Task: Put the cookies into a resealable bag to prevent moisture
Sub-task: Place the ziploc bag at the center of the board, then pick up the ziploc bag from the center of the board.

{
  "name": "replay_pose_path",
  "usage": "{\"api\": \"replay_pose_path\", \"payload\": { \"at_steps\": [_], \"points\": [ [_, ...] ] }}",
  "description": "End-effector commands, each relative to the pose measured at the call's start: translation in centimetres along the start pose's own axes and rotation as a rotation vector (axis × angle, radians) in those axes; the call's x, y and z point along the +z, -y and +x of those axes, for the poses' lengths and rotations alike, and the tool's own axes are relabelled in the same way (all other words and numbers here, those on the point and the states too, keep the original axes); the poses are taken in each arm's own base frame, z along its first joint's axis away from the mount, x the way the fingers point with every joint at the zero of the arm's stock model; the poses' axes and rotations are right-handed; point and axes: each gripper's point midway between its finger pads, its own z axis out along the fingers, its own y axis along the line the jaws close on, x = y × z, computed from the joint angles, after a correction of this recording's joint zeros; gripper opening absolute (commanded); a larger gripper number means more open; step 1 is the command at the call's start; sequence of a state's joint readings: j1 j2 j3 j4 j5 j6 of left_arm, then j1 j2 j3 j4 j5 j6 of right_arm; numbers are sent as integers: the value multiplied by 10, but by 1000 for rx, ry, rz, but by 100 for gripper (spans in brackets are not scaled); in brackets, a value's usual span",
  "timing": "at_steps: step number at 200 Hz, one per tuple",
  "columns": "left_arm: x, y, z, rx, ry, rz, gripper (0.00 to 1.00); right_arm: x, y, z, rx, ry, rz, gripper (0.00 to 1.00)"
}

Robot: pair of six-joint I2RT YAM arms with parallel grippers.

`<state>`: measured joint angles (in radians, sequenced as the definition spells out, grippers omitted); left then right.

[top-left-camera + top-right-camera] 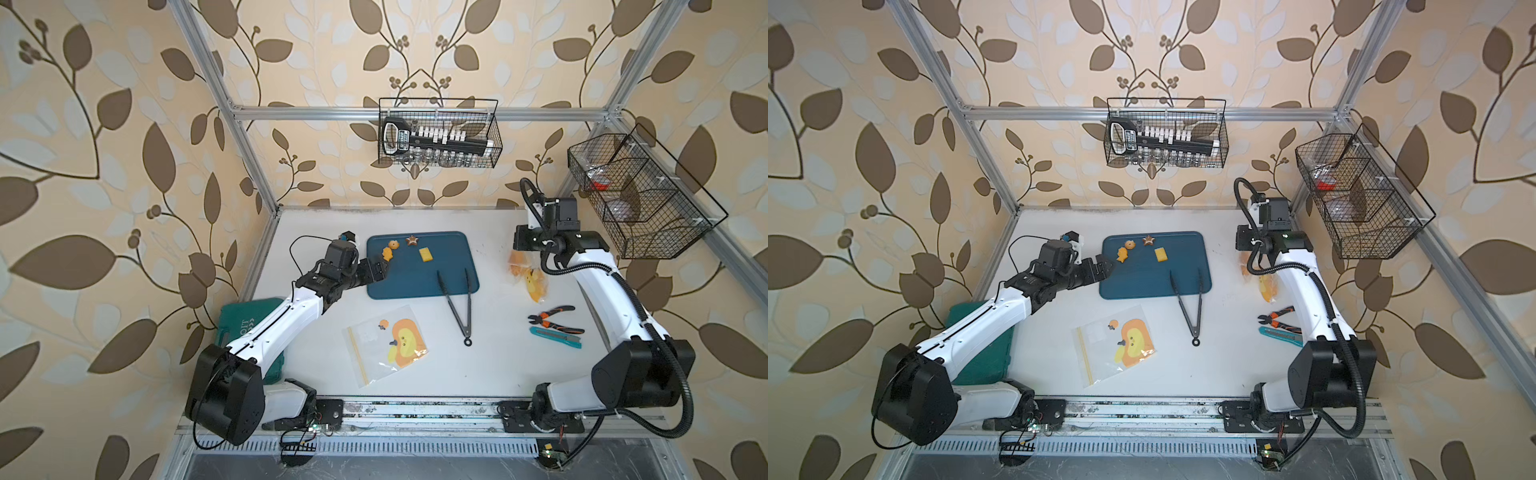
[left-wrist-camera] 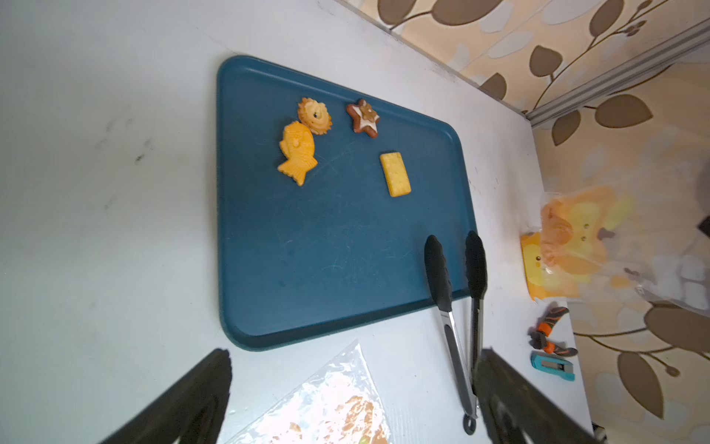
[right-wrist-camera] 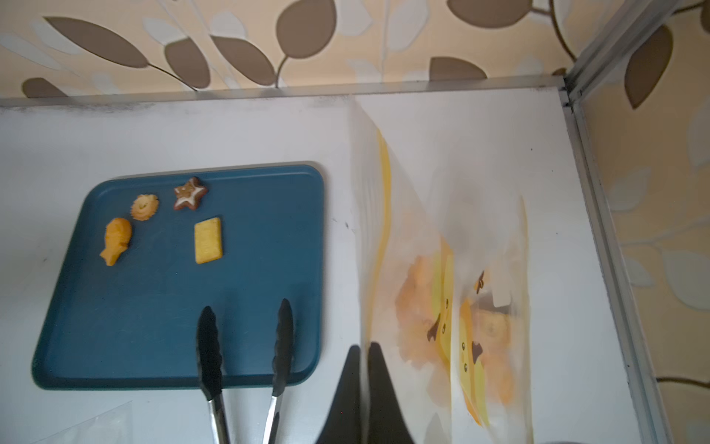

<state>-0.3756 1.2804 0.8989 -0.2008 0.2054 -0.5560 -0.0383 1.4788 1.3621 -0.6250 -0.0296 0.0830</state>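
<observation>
Several cookies lie on the far part of the blue tray (image 1: 419,286): a fish (image 1: 388,254), a flower (image 1: 392,245), a star (image 1: 412,240) and a yellow rectangle (image 1: 425,255). My left gripper (image 2: 355,355) stands open and holds nothing, at the tray's left edge beside the fish in a top view (image 1: 379,267). Right of the tray, my right gripper (image 3: 364,348) is shut on the edge of a clear resealable bag (image 3: 442,269), which hangs upright (image 1: 528,277). Orange shapes blur inside it; I cannot tell prints from cookies. A second printed bag (image 1: 386,343) lies flat in front of the tray.
Black tongs (image 1: 457,299) lie half on the tray's front right corner. Pliers (image 1: 555,318) and a teal utility knife (image 1: 555,336) sit at the right front. A green case (image 1: 245,328) lies under the left arm. Wire baskets (image 1: 438,133) (image 1: 640,195) hang on the frame.
</observation>
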Motion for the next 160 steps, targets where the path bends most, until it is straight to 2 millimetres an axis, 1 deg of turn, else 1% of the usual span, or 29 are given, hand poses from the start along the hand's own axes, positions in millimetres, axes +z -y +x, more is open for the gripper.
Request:
{"api": "replay_pose_path", "payload": {
  "at_steps": [1,15,17,22,25,27,29,33,39,45,54,66,80,90,104,115,126,145,153,155,157,160],
  "points": [
    [-1,9,12,-27,-44,28,99,26,26,24,55,-74,40,0],
    [-2,-1,17,-45,-50,-18,99,34,37,33,77,-102,58,0],
    [-2,-3,17,-48,-51,-28,99,35,38,34,78,-104,60,3],
    [-3,-8,18,-51,-52,-53,99,36,40,35,80,-106,70,15],
    [-4,-10,19,-53,-53,-67,99,36,41,35,80,-104,74,25],
    [-5,-12,19,-55,-52,-81,99,35,42,35,79,-102,76,29],
    [-6,-14,19,-54,-53,-91,99,35,42,35,76,-99,76,37],
    [-7,-19,20,-57,-53,-115,99,33,40,32,72,-85,72,49],
    [-10,-24,20,-61,-45,-146,99,29,39,27,74,-57,67,64],
    [-13,-30,20,-65,-42,-180,99,22,38,20,77,-22,64,75],
    [-19,-39,20,-69,-33,-237,99,10,35,9,69,39,67,83],
    [-28,-52,19,-72,-19,-317,99,-12,27,-6,29,130,100,84],
    [-41,-66,20,-70,-6,-406,99,-34,8,-15,-53,215,140,84],
    [-50,-73,22,-70,1,-457,99,-47,-11,-16,-69,252,126,83],
    [-60,-78,30,-65,-6,-499,99,-55,-47,-7,-78,273,58,82],
    [-64,-78,40,-54,-19,-516,99,-57,-82,9,-115,274,-4,80],
    [-68,-77,51,-41,-41,-527,99,-55,-122,29,-150,253,-81,78],
    [-77,-78,73,-23,-89,-561,99,-55,-195,75,-201,186,-273,76],
    [-81,-79,81,-24,-108,-576,99,-53,-220,96,-211,152,-339,73],
    [-82,-79,84,-24,-114,-580,99,-52,-223,100,-209,145,-350,73],
    [-83,-80,85,-26,-118,-583,99,-53,-233,107,-220,136,-379,73],
    [-85,-81,90,-27,-129,-588,99,-53,-242,116,-228,118,-409,73]
  ]
}}
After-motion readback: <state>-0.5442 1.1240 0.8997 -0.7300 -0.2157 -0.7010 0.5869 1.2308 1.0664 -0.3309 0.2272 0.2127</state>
